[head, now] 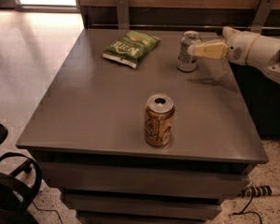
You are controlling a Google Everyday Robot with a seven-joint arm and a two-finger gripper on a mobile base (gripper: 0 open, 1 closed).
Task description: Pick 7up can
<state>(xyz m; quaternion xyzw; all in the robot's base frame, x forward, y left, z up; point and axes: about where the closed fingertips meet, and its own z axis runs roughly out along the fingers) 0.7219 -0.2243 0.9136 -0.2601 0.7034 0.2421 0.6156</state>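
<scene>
Worktop (pixel 93 106), grey and square, seen from in front and above in the one camera view. My 7up can (pixel 185 59) stands upright toward one o'clock from the worktop's centre, near the far right corner. My tool (pixel 198 50) reaches in from the can's three o'clock side at about mid-height, and its pale tip overlaps the can's right side. The tool is apart, not clamped on the can. My white arm (pixel 256 52) runs off the right edge. A green chip bag (pixel 131 48) lies flat at eleven o'clock, apart from the can. A brown-gold can (pixel 159 120) stands upright at six o'clock, well apart from my tool.

I judge the step in hand to be securing the 7up can. To do it well, I should centre the can in the tool, keep level, squeeze gently because thin metal dents, then lift straight up.
</scene>
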